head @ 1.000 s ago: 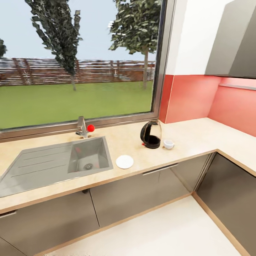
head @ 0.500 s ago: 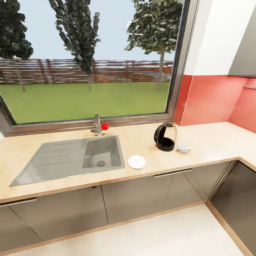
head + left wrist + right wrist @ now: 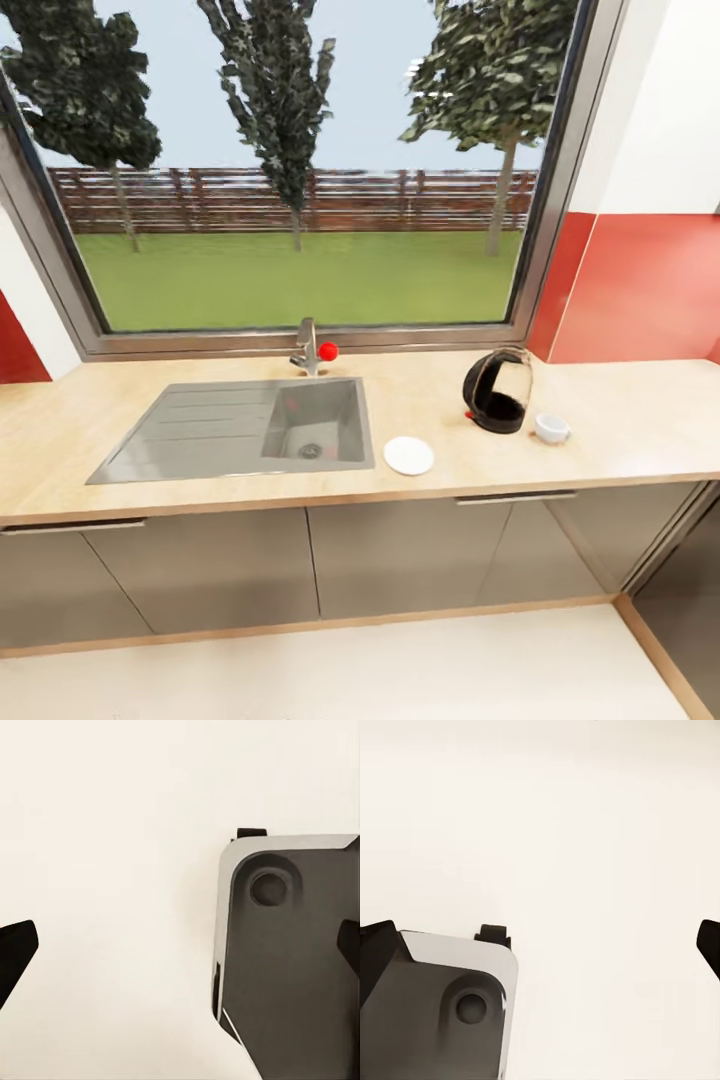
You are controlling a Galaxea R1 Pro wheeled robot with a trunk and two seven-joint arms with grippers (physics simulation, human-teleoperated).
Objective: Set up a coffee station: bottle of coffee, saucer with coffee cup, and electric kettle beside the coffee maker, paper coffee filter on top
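The electric kettle (image 3: 497, 391) is standing upright on the countertop (image 3: 620, 420), toward the right end of the window, with its dark base down and its rounded smoky body arching over it. Just beside it on the right, the coffee cup (image 3: 551, 428) is sitting on the worktop, apart from the kettle by a small gap; its handle is too small to make out, so which way it is facing is unclear. The saucer (image 3: 408, 455) is lying flat near the front edge of the worktop, to the left of the kettle and just off the right front corner of the sink (image 3: 240, 430). The cup is sitting well apart from the saucer, with the kettle between them and farther back.

The sink is lying sunk into the worktop with its draining board on the left and its basin on the right, and a tap (image 3: 308, 349) with a red knob is standing behind the basin. Grey cabinet fronts (image 3: 400, 555) are running below the worktop, and a wide window (image 3: 300, 180) behind it is showing grass, trees and a fence.

In the left wrist view the left gripper (image 3: 180, 945) is hanging over pale floor beside a grey corner of the robot's base (image 3: 292, 967), its two dark fingertips spread wide apart with nothing between them. In the right wrist view the right gripper (image 3: 540, 945) is likewise spread wide and empty
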